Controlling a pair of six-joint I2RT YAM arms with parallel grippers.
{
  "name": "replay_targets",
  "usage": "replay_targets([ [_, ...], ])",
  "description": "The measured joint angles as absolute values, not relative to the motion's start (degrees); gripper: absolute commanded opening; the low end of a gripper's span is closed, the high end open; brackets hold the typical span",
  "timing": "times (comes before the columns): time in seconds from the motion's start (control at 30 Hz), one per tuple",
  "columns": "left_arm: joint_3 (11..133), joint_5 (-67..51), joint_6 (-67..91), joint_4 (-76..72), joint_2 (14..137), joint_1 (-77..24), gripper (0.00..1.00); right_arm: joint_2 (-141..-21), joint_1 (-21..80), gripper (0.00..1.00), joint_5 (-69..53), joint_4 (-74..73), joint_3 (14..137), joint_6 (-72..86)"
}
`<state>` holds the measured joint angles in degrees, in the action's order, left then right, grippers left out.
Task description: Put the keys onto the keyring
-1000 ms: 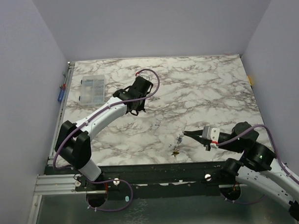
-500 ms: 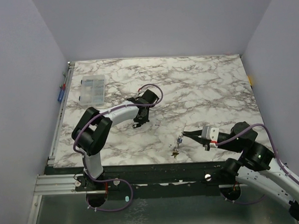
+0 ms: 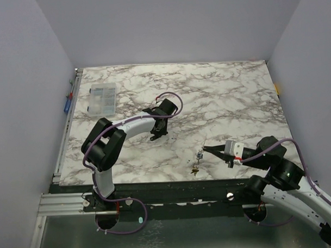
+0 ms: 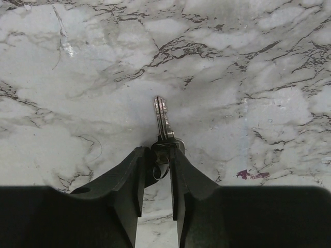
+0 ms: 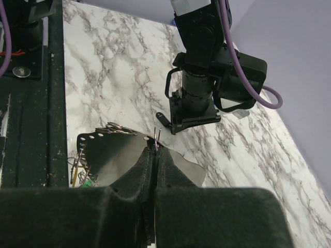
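In the left wrist view a small silver key (image 4: 162,120) lies on the marble, pointing away. Its head and a tiny ring sit right at the tips of my left gripper (image 4: 158,155). The jaws stand slightly apart, with marble showing between them. From above, this gripper (image 3: 156,136) is low over the table's middle. My right gripper (image 5: 156,147) is shut on the thin keyring (image 5: 157,136), which sticks up edge-on from its tips. A bunch of keys (image 5: 81,164) with yellow and green heads hangs from those tips, and shows from above as keys (image 3: 195,167) near the front edge.
A clear compartment box (image 3: 101,99) sits at the table's back left. The left arm's wrist (image 5: 207,82) stands just beyond the right gripper's tips. The black front rail (image 5: 31,103) runs along the near table edge. Purple cables loop over both arms.
The left arm came down over the table's middle. Its jaws then parted slightly at the key. The right gripper barely shifted and stays shut.
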<state>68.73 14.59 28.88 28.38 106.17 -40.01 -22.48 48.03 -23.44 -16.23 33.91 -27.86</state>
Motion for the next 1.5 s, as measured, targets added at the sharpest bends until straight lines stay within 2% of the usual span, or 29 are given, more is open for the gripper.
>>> replay_targets([
  [0.47,69.23,14.48,27.29,29.3,106.15,-41.65,0.29,-22.0,48.03,0.01,-23.44,-16.38,33.67,-27.83],
  [0.67,70.63,14.48,26.02,31.05,106.15,-43.31,0.35,-22.0,48.03,0.01,-23.44,-16.38,33.67,-27.83],
  [1.23,71.99,17.61,21.12,33.17,106.21,-45.69,0.35,-21.93,48.03,0.01,-23.44,-16.38,33.67,-27.81],
  [1.5,71.99,19.11,17.41,33.15,107.57,-46.37,0.3,-21.71,48.03,0.01,-23.42,-16.38,33.67,-27.79],
])
